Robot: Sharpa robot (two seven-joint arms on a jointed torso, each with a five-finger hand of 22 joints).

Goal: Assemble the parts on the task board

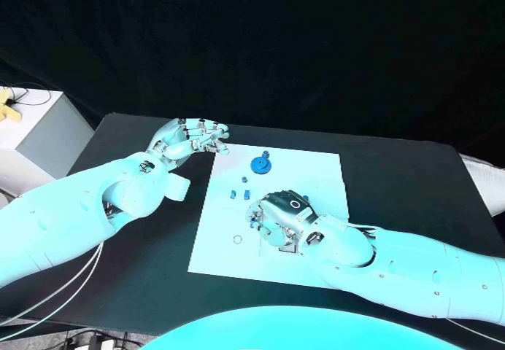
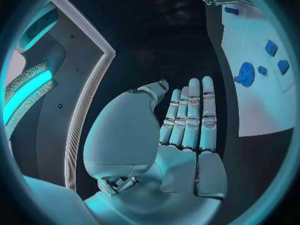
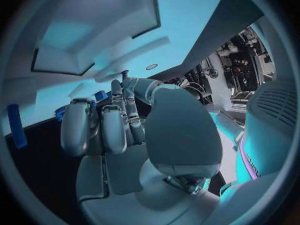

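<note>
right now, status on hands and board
Left hand open, off board's corner. Right hand over white task board, hold unclear. Small blue parts loose.

The robot's silver, many-fingered right hand (image 3: 134, 135) rises with its fingers (image 3: 114, 127) held close together and gently curled, something likely in its grasp. Small blue parts (image 3: 100, 95) peek out just behind the fingertips, and a narrow blue piece (image 3: 17, 126) lies apart on the pale surface beyond.
</note>
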